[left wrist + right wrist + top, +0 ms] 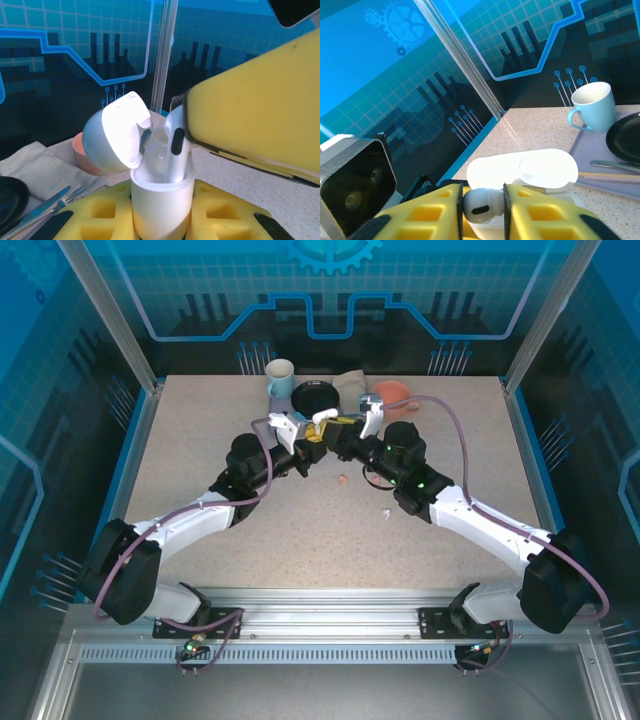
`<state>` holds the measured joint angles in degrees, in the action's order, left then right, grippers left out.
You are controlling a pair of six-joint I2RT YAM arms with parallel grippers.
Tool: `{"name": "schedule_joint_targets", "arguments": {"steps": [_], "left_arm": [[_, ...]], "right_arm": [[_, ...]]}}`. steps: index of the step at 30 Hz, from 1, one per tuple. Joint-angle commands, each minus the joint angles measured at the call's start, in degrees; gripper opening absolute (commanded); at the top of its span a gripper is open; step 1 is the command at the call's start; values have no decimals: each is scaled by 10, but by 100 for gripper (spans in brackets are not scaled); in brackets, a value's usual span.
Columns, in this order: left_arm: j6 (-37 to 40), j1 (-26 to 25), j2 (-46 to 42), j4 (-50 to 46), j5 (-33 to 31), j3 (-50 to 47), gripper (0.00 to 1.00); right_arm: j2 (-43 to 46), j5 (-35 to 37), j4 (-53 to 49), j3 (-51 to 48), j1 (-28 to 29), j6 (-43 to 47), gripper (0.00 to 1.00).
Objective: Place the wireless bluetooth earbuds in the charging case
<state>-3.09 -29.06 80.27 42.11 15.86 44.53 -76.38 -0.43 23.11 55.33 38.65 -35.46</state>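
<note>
We count one charging case (162, 200), one white earbud (482, 201), two small pink objects (342, 479), one loose white earbud (386, 512), one mug (280, 378), one plate (318, 397), one bowl (397, 392).

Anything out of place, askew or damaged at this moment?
Nothing looks damaged or spilled. Two small pink objects and a loose white earbud lie on the table, apart from the charging case. The held earbud, in the right gripper, stands partly in the open case, leaning slightly, not yet seated.

case (162, 200): glossy white plastic | earbud (175, 155): glossy plastic | table (300, 530): speckled matt
</note>
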Motion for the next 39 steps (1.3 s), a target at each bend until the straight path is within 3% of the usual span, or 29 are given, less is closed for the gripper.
{"name": "schedule_joint_targets", "arguments": {"steps": [1,6,13,24,29,34,39], "left_arm": [[-7,-4,1,33,-8,33,0],[-11,-4,3,36,-6,32,0],[-16,-4,3,42,-7,25,0],[-26,-5,5,52,-13,20,0],[-28,-4,5,51,-23,16,0],[-31,-5,8,58,-30,8,0],[-29,-5,5,55,-30,6,0]], "right_arm": [[12,-14,-26,-6,11,6,35],[15,-15,-48,20,4,1,42],[19,-24,-61,45,-17,-25,62],[49,-15,-111,56,-37,-43,66],[70,-6,-184,54,-44,-120,66],[74,-14,-157,25,-36,-213,66],[52,-16,-175,51,-23,-221,64]]}}
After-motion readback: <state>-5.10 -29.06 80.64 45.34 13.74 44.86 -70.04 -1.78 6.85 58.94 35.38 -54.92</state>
